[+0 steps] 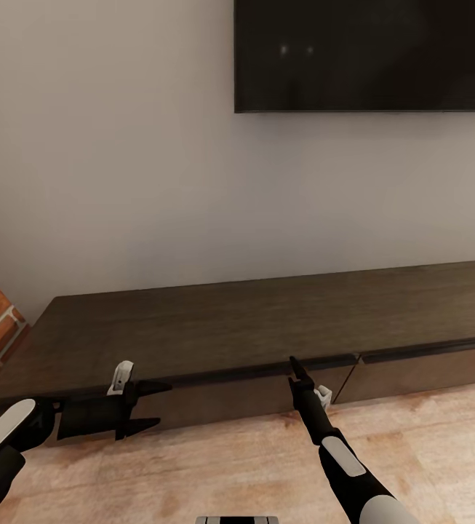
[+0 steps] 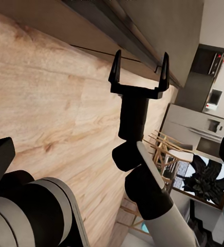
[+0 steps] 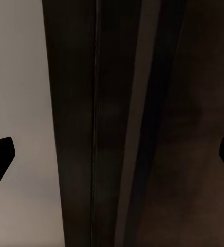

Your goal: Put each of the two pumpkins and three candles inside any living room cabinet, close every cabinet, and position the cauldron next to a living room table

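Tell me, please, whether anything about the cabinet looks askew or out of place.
Nothing stands out: the cabinet sits straight along the wall, its fronts flush under the slab top. The open right gripper is at the top edge of its left front.

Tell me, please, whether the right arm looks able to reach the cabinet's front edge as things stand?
Probably yes: the right gripper, jaws open, sits right at the cabinet top's front lip, with nothing between them.

No legible text, label, brand, number or sign found in any view. The cabinet [image 1: 266, 320] fronts and slab top are unmarked; the dark wall screen [image 1: 368, 54] above it bears no readable marking.
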Controlling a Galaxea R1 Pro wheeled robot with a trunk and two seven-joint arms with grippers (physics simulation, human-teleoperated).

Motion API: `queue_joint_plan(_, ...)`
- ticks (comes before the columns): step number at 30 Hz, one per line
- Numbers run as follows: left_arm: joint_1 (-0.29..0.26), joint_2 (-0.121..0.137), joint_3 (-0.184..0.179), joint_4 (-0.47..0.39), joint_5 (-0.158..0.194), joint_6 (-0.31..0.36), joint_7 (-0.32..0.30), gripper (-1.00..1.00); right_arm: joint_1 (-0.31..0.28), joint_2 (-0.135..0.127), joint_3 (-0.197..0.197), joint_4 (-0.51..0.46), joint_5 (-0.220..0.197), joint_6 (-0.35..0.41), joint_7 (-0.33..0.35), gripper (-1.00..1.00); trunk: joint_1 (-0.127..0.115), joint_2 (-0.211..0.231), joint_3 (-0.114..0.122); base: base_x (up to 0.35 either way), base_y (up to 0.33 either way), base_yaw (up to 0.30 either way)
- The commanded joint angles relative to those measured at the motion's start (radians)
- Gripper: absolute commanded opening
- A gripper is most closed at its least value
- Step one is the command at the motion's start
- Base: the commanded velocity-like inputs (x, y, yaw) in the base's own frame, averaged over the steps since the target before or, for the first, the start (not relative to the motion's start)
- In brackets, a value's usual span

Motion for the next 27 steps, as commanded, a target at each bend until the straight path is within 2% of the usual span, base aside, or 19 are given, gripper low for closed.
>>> queue_joint_plan(1, -0.001, 0.0, -0.001, 0.0, 0.011, 0.0, 0.009, 1.0, 0.0, 0.0, 0.003, 0.001, -0.011, 0.004, 0.003, 1.0, 0.0, 0.0, -0.001, 0.0, 0.0, 0.0)
queue_joint_plan(22, -0.001, 0.0, -0.002, 0.0, 0.011, 0.0, 0.008, 1.0, 0.0, 0.0, 0.002, 0.015, -0.013, 0.004, -0.005, 1.0, 0.0, 0.0, -0.001, 0.0, 0.0, 0.0)
queue_joint_plan(27, -0.001, 0.0, -0.002, 0.0, 0.011, 0.0, 0.009, 1.0, -0.001, -0.007, 0.002, 0.015, -0.013, 0.004, -0.009, 1.0, 0.0, 0.0, -0.001, 0.0, 0.0, 0.0)
